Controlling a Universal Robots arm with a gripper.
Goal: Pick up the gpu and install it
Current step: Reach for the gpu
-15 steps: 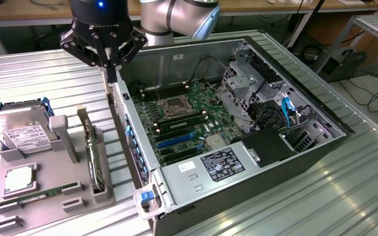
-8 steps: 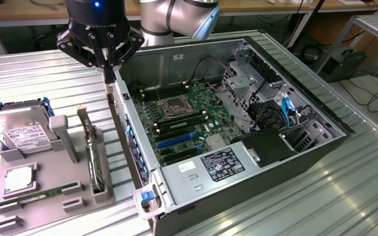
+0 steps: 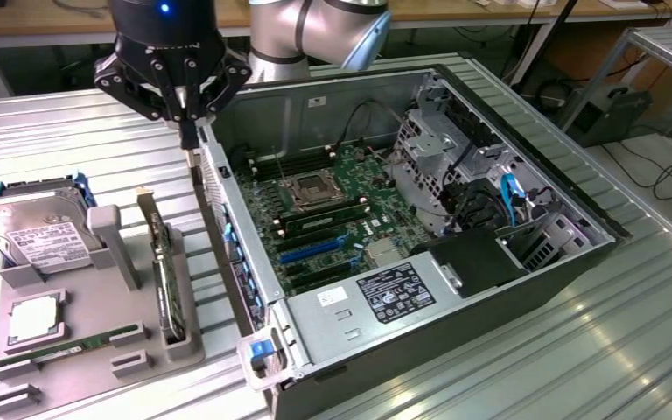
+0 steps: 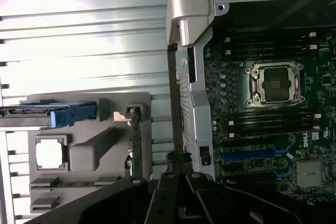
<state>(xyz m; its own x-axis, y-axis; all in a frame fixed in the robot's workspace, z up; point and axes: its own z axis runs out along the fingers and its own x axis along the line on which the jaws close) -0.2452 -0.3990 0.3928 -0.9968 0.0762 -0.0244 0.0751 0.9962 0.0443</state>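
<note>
The gpu point(image 3: 168, 276) stands on edge in the tray point(image 3: 91, 302), left of centre, its long axis running up and down the frame. The gripper point(image 3: 188, 144) hangs above its bracket end at upper left, beside the case point(image 3: 348, 96), jaws clenched on nothing.

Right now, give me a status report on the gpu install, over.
Tool shut, empty, hovering beside the computer case. Gpu standing on edge in the grey holder, untouched. No obstruction seen.

Thin black gpu point(image 3: 164, 273), upright on its edge, slotted in grey tray point(image 3: 85, 302)
</note>
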